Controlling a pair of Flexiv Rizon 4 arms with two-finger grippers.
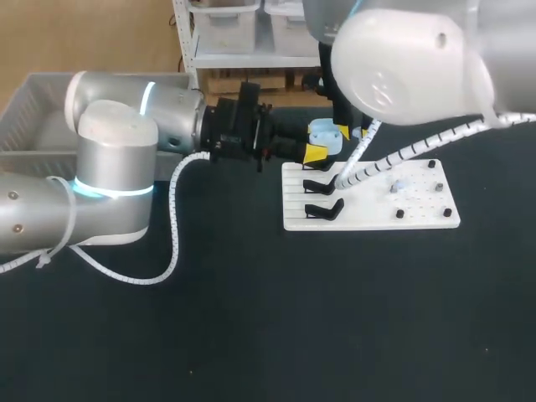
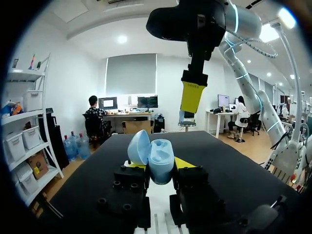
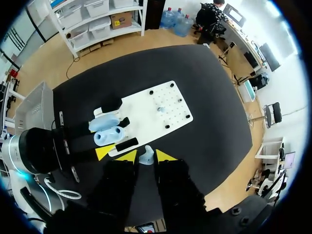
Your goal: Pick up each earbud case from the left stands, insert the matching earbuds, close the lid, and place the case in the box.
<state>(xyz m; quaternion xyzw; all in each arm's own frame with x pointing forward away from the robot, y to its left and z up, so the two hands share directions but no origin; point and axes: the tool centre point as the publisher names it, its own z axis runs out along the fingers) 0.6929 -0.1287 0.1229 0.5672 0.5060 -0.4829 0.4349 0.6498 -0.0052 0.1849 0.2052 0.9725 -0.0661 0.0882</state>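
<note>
Earbud case [image 2: 161, 157], light blue, is pinched from both sides by the left gripper [image 2: 157, 168]. Its yellow fingertips [image 2: 185, 162] are spread only as wide as the case body and pressed on its flanks. The lid [image 2: 139, 146] is hinged open and tilted up beside the body, so the two inner wells are exposed.

In the head view the case is held in the air at about 11 o'clock of the white board [image 1: 419, 213], just past that corner. It is apart from the box [image 1: 33, 113], a grey bin seen at the table's 10 o'clock edge.

A small pale blue earbud [image 3: 146, 157] is nipped between the tips of the right gripper [image 3: 146, 156], which are narrowly parted and closed on it from two sides. From the right wrist view the open case is seen ahead of these fingers, with the left gripper's black jaws around it. In the left wrist view one yellow finger of the right gripper is seen hanging above the case, not touching it.

Three black stands [image 1: 323, 186] are mounted along the board's 9 o'clock edge. A second earbud [image 1: 394, 187] is seated near the board's centre, among small black pegs. The board is laid flat on the table [image 1: 251, 327], which is covered in dark cloth.
</note>
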